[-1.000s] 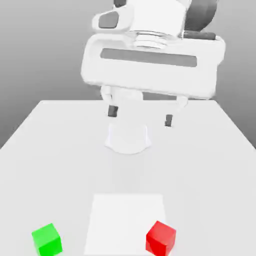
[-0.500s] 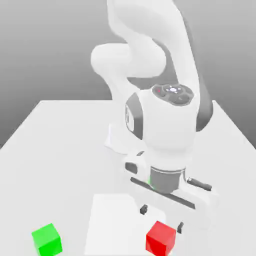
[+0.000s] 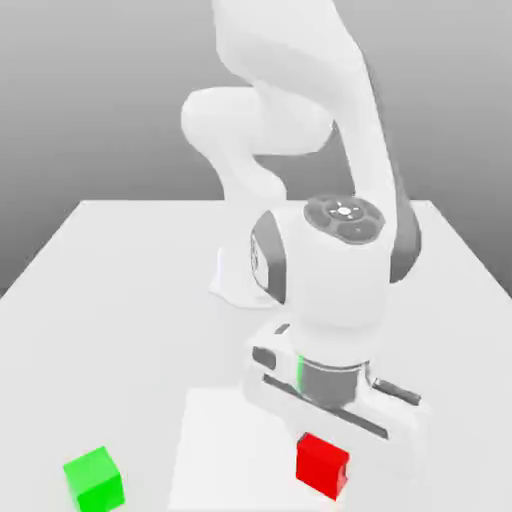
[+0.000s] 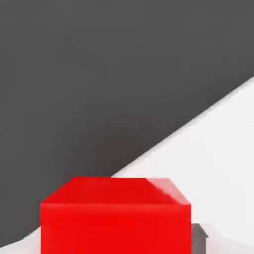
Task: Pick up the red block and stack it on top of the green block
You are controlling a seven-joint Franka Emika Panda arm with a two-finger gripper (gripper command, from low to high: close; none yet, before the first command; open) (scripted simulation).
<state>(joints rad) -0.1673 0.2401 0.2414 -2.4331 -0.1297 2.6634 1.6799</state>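
Observation:
The red block [image 3: 321, 468] sits near the front of the white table [image 3: 120, 300], directly under my hand. My gripper [image 3: 324, 452] is lowered over the block and its jaws are shut on the block's sides; the hand body hides the block's top. In the hand view the red block [image 4: 115, 221] looms very close, with one grey finger [image 4: 199, 239] pressed against its side. The green block [image 3: 94, 479] rests on the table at the exterior view's left front, well apart from the gripper.
A brighter white square patch [image 3: 215, 450] lies on the table between the two blocks. The arm's base [image 3: 235, 280] stands at the middle back. Open table surface stretches between the green block and the base.
The hand came down from the air until it covered the red block. The block has turned slightly to line up with the fingers. The green block has stayed put.

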